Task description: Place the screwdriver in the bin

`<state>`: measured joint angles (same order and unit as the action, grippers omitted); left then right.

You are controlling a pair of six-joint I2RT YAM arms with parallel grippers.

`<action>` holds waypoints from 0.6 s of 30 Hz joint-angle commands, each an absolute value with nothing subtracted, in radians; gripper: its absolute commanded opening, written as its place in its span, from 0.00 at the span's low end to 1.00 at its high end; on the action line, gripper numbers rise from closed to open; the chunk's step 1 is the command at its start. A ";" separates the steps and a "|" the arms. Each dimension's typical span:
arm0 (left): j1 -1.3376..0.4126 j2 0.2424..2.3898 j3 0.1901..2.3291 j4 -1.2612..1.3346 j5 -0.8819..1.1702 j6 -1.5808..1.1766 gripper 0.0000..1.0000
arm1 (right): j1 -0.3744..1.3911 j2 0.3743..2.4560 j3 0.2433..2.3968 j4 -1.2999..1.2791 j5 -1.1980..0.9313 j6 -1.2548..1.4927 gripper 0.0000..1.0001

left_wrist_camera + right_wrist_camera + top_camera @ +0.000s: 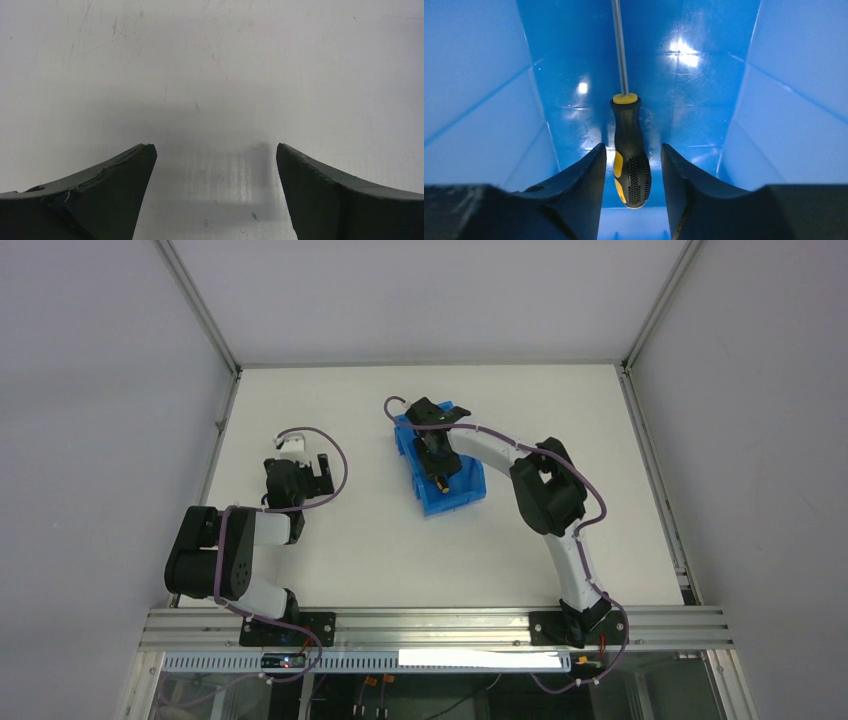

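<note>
Overhead, right gripper [437, 455] is reaching into bin [465, 492]; left gripper [312, 475] is hovering well apart. Left wrist: jaws are standing wide over table [200, 75]. Right wrist: jaws, narrowly parted, are flanking screwdriver [630, 160] handle inside bin, slim gaps showing either side.

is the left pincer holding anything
No, the left pincer stands open and only the table shows between its fingers.
</note>
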<state>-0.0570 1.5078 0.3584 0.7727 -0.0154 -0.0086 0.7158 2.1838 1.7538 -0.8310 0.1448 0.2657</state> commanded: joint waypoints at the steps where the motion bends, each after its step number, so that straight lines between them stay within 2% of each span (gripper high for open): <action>1: -0.049 1.507 0.379 0.812 0.005 -0.015 1.00 | 0.715 2.108 1.769 -0.823 0.164 0.269 0.52; 3: -0.049 1.507 0.379 0.812 0.005 -0.015 1.00 | 0.714 2.076 1.784 -0.838 0.172 0.260 0.57; 9: -0.049 1.508 0.379 0.812 0.004 -0.015 1.00 | 0.715 1.946 1.832 -0.890 0.207 0.223 0.60; 11: -0.049 1.507 0.379 0.812 0.004 -0.015 1.00 | 0.715 1.886 1.828 -0.887 0.220 0.208 0.66; 13: -0.049 1.507 0.379 0.812 0.005 -0.015 1.00 | 0.714 1.820 1.803 -0.871 0.236 0.194 0.76; 15: -0.049 1.507 0.379 0.813 0.005 -0.015 1.00 | 0.710 1.750 1.760 -0.846 0.271 0.184 0.97; 18: -0.049 1.506 0.379 0.812 0.005 -0.015 1.00 | 0.679 1.629 1.642 -0.757 0.326 0.168 0.99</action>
<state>-0.0570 1.5078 0.3584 0.7727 -0.0154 -0.0086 0.7116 1.7958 1.7428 -0.8486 0.2329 0.2020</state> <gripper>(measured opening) 0.996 0.979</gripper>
